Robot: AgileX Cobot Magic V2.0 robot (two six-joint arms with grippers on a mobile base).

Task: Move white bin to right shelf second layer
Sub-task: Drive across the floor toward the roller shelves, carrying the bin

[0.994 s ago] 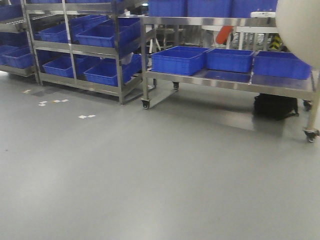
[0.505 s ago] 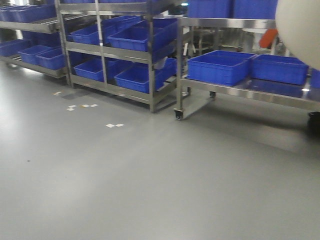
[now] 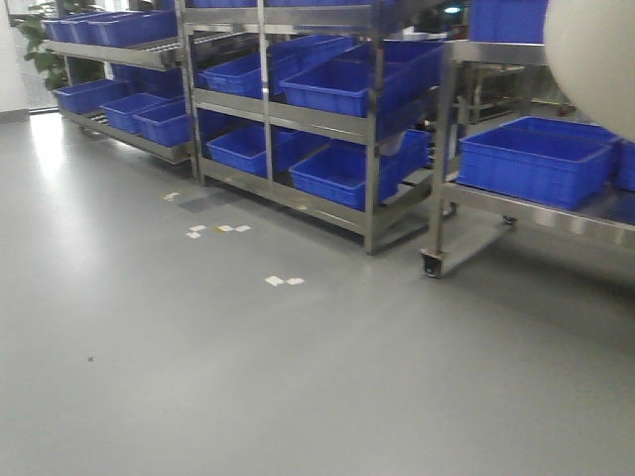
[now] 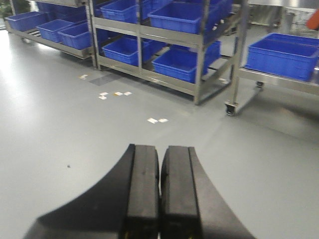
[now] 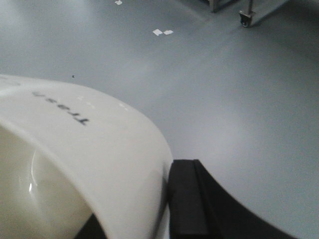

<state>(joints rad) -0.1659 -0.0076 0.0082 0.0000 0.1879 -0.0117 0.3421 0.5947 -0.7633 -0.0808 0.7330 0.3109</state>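
The white bin fills the lower left of the right wrist view, and its rounded side shows at the top right of the front view. My right gripper is shut on the bin's wall, one black finger outside and the other inside. My left gripper is shut and empty, held over bare floor. A three-level steel rack stands ahead across the floor. Its middle level, the right shelf second layer, carries blue crates.
A second rack with blue crates stands further left. A wheeled steel table with a blue crate is at the right, its caster on the floor. White paper scraps lie on the grey floor.
The whole scene has slid rightward across the front view, bringing the racks nearer the centre and the wheeled table to the right edge. The bin stays at the top right corner.
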